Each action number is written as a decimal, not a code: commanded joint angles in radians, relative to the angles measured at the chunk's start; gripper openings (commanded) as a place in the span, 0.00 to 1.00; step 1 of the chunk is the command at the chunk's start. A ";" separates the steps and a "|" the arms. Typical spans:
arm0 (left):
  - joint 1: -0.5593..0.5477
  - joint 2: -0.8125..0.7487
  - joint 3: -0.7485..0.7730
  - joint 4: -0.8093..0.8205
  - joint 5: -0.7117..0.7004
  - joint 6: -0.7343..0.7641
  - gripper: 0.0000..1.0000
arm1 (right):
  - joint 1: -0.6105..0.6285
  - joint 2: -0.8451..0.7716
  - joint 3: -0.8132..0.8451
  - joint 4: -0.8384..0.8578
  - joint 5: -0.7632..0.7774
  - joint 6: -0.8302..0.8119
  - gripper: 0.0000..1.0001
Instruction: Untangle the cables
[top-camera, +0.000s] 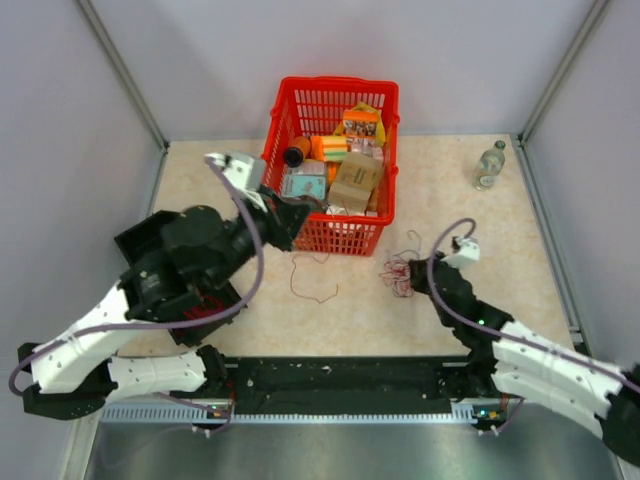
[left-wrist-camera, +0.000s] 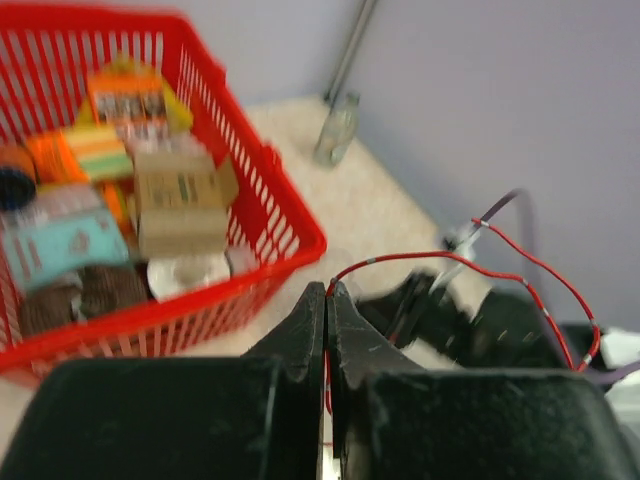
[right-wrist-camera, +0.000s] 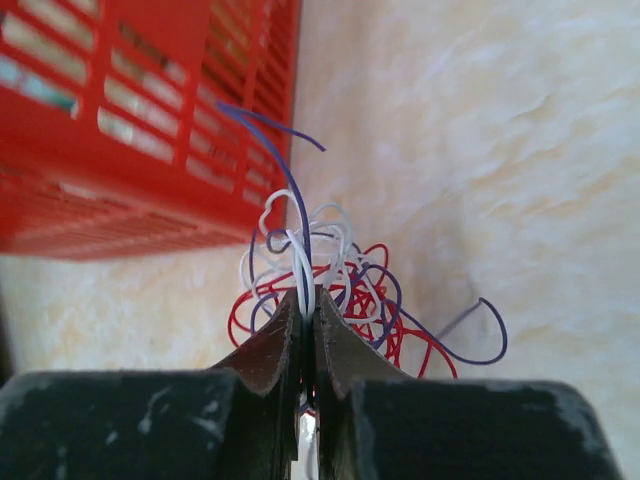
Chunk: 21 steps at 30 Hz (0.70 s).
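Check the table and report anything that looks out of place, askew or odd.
One thin red wire, pinched in the left gripper, loops away near the red plastic basket, apart from the tangle of red, white and purple wires gripped by the right gripper. Nothing looks spilled or broken.

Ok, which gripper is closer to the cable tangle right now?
Right. The right gripper is shut on a white strand of the tangle itself; the left gripper sits by the red basket's front, pinching a single red wire.
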 joint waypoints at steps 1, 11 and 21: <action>0.004 -0.077 -0.211 0.036 -0.002 -0.163 0.00 | -0.114 -0.267 0.038 -0.373 0.063 -0.022 0.00; 0.009 -0.130 -0.602 0.231 0.013 -0.235 0.00 | -0.184 -0.378 0.053 -0.467 0.051 -0.067 0.00; 0.009 -0.077 -0.710 0.348 -0.017 -0.105 0.00 | -0.184 -0.343 0.030 -0.409 0.025 -0.070 0.00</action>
